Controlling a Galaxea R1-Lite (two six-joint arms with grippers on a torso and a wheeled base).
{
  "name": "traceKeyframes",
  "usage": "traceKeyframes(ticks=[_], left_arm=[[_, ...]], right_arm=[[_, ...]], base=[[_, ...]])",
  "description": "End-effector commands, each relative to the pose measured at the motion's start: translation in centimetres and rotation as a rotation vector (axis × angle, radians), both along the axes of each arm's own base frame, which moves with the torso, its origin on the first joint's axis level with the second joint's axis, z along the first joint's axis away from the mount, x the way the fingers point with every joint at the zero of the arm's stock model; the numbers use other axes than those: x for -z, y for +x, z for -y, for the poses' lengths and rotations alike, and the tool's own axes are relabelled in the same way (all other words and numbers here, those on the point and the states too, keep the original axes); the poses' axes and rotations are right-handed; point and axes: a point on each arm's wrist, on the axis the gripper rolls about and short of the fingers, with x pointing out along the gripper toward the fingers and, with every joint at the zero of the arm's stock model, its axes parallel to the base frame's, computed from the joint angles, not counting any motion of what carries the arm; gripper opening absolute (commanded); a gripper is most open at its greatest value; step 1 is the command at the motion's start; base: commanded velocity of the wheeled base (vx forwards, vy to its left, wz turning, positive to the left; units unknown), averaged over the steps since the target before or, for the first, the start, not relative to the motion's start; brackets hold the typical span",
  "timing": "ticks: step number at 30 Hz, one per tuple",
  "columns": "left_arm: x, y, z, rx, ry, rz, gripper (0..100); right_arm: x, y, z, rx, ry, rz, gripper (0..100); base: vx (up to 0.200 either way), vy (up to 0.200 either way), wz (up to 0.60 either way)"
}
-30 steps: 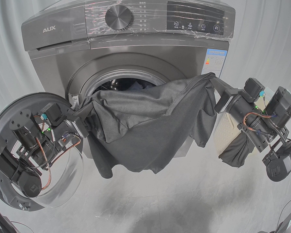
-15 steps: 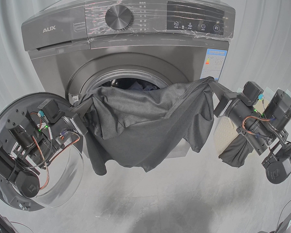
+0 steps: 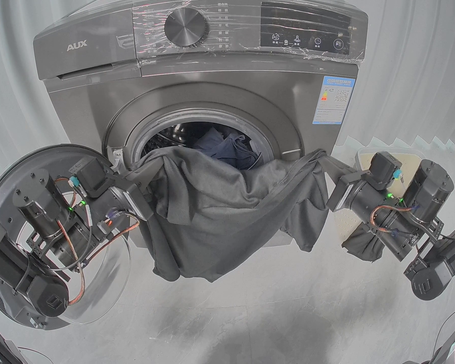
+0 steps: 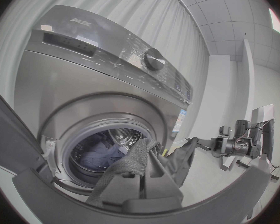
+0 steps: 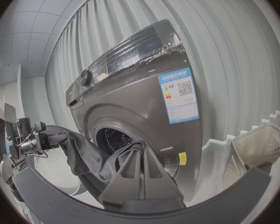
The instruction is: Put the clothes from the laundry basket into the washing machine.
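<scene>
Right, on my screen the washing machine (image 3: 197,84) stands straight ahead, a grey front-loader with plastic film over its control panel. Its round door (image 3: 50,152) is swung wide open toward the robot's left. A dark grey shirt (image 3: 222,203) is stretched across the lower part of the drum opening. Its top edge sags between the two arms and the rest hangs down in front of the machine, clear of the floor. I cannot tell whether the cloth touches the rim of the opening. On the robot's right, just beside the machine, I see the cream laundry basket (image 3: 348,209) on the floor, with another dark piece of cloth (image 3: 361,241) hanging over its near side. Inside the drum, above the shirt's edge, lies a heap of bluish clothes (image 3: 227,147). My left hand (image 3: 136,175) is closed on one end of the shirt, near the door hinge. My right hand (image 3: 324,163) is clamped on the other end, at the right side of the opening, below the blue label (image 3: 332,99). The round dial (image 3: 185,27) sits midway up the panel.
</scene>
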Motion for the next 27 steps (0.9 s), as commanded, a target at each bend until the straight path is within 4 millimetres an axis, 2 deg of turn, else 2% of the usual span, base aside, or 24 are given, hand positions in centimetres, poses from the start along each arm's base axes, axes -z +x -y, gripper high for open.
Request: traceKeyframes(ticks=[1, 2, 5, 6, 9, 10, 14, 15, 18, 23, 27], left_arm=[[0.1, -0.9, 1.9, 0.067, 0.001, -0.002, 0], [0.2, -1.2, 2.6, 0.093, 0.002, -0.005, 0], [0.3, -1.3, 2.9, 0.104, 0.005, -0.010, 0], [0.3, -1.3, 2.9, 0.102, 0.005, -0.008, 0], [0.1, -1.2, 2.9, 0.102, -0.002, -0.002, 0], [-0.3, -1.0, 3.0, 0.103, -0.010, 0.013, 0], [-0.4, -1.1, 3.0, 0.103, -0.012, 0.019, 0], [-0.5, -1.1, 3.0, 0.103, -0.013, 0.022, 0], [-0.6, -1.2, 3.1, 0.104, -0.015, 0.024, 0], [-0.6, -1.4, 3.3, 0.117, -0.015, 0.024, 0], [-0.5, -1.5, 3.4, 0.121, -0.014, 0.022, 0]], right_arm=[[1.8, -0.8, -1.7, -0.064, -0.034, -0.055, 0], [2.6, -1.6, -2.9, -0.111, -0.039, -0.074, 0], [4.5, -2.3, -4.1, -0.158, -0.051, -0.131, 0], [5.2, -2.6, -4.3, -0.164, -0.067, -0.153, 100], [6.0, -3.1, -4.4, -0.172, -0.097, -0.190, 100], [6.9, -3.8, -4.5, -0.190, -0.133, -0.222, 100], [7.8, -5.1, -4.6, -0.222, -0.177, -0.267, 100], [8.7, -6.0, -4.3, -0.240, -0.211, -0.305, 100], [9.7, -6.4, -4.5, -0.260, -0.242, -0.334, 100], [10.8, -5.7, -6.1, -0.281, -0.255, -0.340, 100], [11.8, -3.5, -8.2, -0.274, -0.236, -0.321, 100]], base=[[0.000, 0.000, 0.00], [0.000, 0.000, 0.00], [0.000, 0.000, 0.00], [0.000, 0.000, 0.00], [0.000, 0.000, 0.00], [0.000, 0.000, 0.00], [0.000, 0.000, 0.00], [0.000, 0.000, 0.00], [0.000, 0.000, 0.00], [0.000, 0.000, 0.00], [0.000, 0.000, 0.00]])
